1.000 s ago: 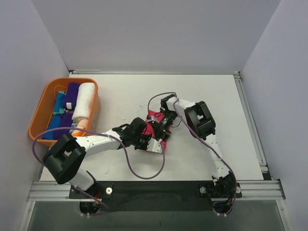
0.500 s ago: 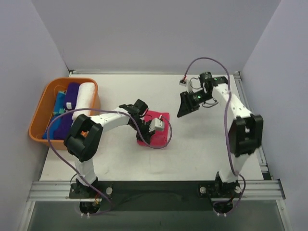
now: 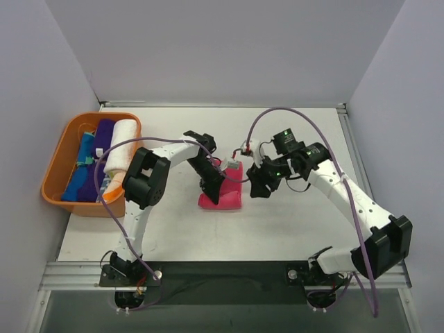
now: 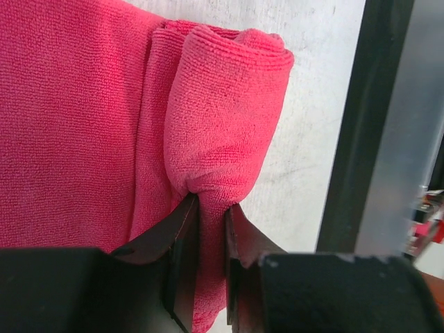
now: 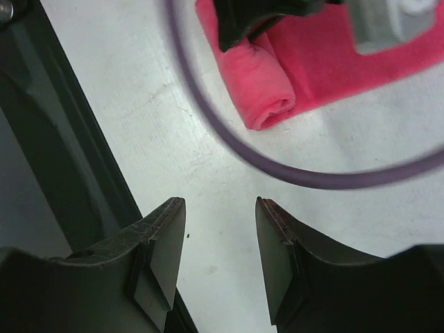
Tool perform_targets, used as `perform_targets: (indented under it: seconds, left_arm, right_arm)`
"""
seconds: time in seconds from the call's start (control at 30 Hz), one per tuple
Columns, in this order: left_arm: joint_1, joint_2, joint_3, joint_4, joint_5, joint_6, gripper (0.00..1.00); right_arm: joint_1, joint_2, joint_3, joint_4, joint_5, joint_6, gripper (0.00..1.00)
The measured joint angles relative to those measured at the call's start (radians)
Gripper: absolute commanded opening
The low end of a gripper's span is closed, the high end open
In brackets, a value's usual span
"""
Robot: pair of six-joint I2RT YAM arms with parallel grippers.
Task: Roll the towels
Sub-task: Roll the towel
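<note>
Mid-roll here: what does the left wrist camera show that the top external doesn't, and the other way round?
Only the left wrist: the left gripper pinched shut on the rolled edge of the hot pink towel, with the roll's folds seen up close.
Only the top external: the orange basket at far left holding rolled towels, and the right gripper close by the hot pink towel's right side; contact cannot be told from there.
Both: the hot pink towel lying partly rolled on the white table.
</note>
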Motion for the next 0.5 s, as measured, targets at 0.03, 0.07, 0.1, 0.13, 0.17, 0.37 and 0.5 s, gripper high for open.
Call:
perform_targets:
  seconds: [0.03,0.07,0.1,0.13,0.17,0.37,0.5]
  left_arm:
    - [0.000,0.022,0.030,-0.029,0.000,-0.010,0.14]
    - [0.000,0.043,0.058,-0.058,0.002,-0.017,0.15]
    - [0.000,0.064,0.088,-0.086,0.003,-0.023,0.15]
    - [0.000,0.082,0.111,-0.110,0.005,-0.028,0.15]
    - [0.001,0.101,0.133,-0.135,0.007,-0.032,0.16]
    - [0.003,0.161,0.209,-0.217,0.019,-0.039,0.20]
    - [0.008,0.183,0.229,-0.245,0.034,-0.039,0.25]
  right_arm:
    - [0.032,-0.014,-0.005,0.004,0.024,-0.010,0.45]
    - [0.069,-0.026,-0.007,0.008,0.051,-0.019,0.45]
    - [0.103,-0.033,-0.008,0.013,0.080,-0.030,0.45]
    - [0.133,-0.037,-0.010,0.021,0.108,-0.038,0.45]
    - [0.164,-0.038,-0.013,0.031,0.141,-0.048,0.47]
    - [0.372,0.031,-0.046,0.134,0.351,-0.105,0.54]
    - [0.459,0.172,-0.069,0.249,0.450,-0.155,0.55]
